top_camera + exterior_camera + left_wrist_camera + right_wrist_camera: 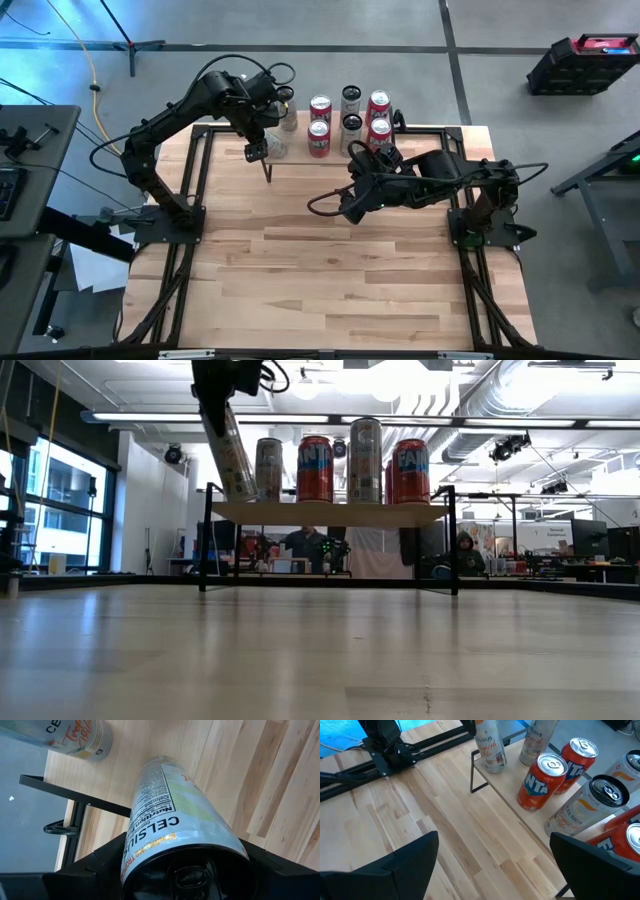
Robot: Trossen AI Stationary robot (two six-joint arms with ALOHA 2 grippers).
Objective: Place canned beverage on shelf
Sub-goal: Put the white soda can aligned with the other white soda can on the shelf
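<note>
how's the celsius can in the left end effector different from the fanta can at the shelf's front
The Celsius can is pale, slim and tall; the Fanta can is red-orange and shorter. The Celsius can leans, sitting between the left end effector's fingers at the shelf's left end; the Fanta can stands upright and untouched. Both are drink cans at the shelf.

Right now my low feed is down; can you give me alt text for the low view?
At the shelf's left end, the left pincer holds a tilted pale Celsius can with its base at the shelf top. Four more cans stand upright in a row: pale, red Fanta, pale, red Fanta. Bare tabletop fills the foreground.
</note>
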